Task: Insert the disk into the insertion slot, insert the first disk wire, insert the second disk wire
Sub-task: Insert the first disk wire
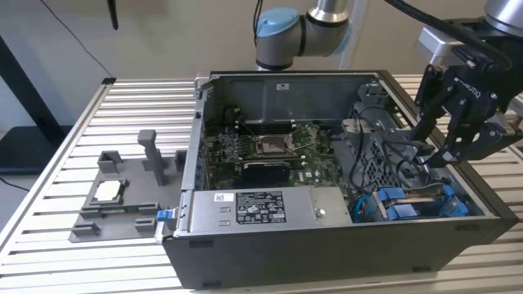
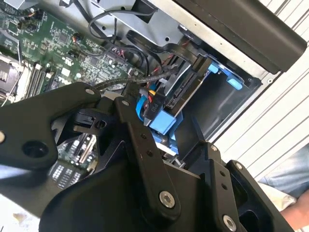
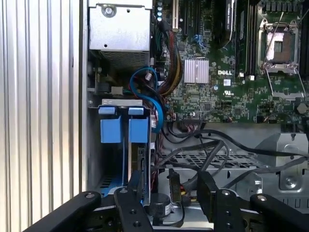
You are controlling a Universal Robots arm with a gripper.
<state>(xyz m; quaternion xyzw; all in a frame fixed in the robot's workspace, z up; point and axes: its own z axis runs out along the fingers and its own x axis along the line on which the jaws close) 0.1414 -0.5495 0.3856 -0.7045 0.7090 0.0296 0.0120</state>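
My gripper point(image 1: 441, 158) hangs inside the open computer case at the exterior view's right, over the cables beside the insertion slot point(image 1: 425, 197). The disk point(image 2: 186, 84) stands on edge in that slot, its blue carrier point(image 3: 137, 126) level with a second blue fitting point(image 3: 108, 126). In both wrist views my fingers point(image 3: 133, 195) are apart at the disk's end. A small black connector point(image 3: 172, 186) and black wires point(image 3: 207, 150) lie between them, and a blue and black plug point(image 2: 152, 106) sits at the disk's end. The gripper point(image 3: 169, 191) is open, and no grip on a wire shows.
The case point(image 1: 327, 257) rests on a slatted metal table point(image 1: 49, 184). Inside are the motherboard point(image 1: 261, 147), the labelled power-supply box point(image 1: 253, 211) and a looped blue cable point(image 3: 152, 96). A grey fixture point(image 1: 122, 202) stands at the exterior view's left. A person's sleeve point(image 2: 289, 179) is beside the table.
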